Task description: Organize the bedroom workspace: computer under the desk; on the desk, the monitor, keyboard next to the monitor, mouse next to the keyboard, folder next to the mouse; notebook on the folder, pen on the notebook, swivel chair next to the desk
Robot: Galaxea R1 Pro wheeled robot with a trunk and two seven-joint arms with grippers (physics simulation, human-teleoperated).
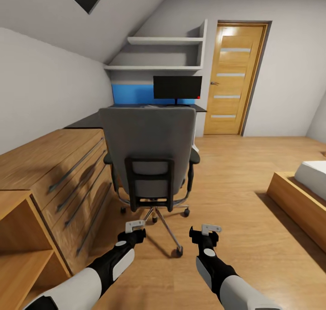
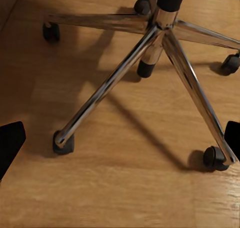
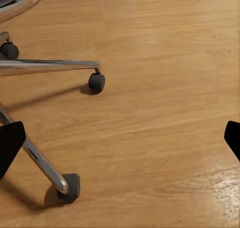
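Note:
The grey swivel chair (image 1: 147,142) stands with its tall back toward me, hiding its seat. Behind it, the black-topped desk (image 1: 86,119) with its blue back panel carries the monitor (image 1: 177,87). The computer, keyboard, mouse, folder, notebook and pen are hidden or out of view. My left gripper (image 1: 135,228) hangs low and open just behind the chair's metal star base (image 2: 155,33). My right gripper (image 1: 205,232) is open too, over bare floor to the right of the base's castors (image 3: 96,81). Neither holds anything.
A long wooden dresser (image 1: 59,165) runs along the left wall, with an open wooden shelf unit (image 1: 18,246) nearest me. White wall shelves (image 1: 158,51) hang over the desk. A wooden door (image 1: 233,79) is at the back right. A bed (image 1: 308,183) is on the right.

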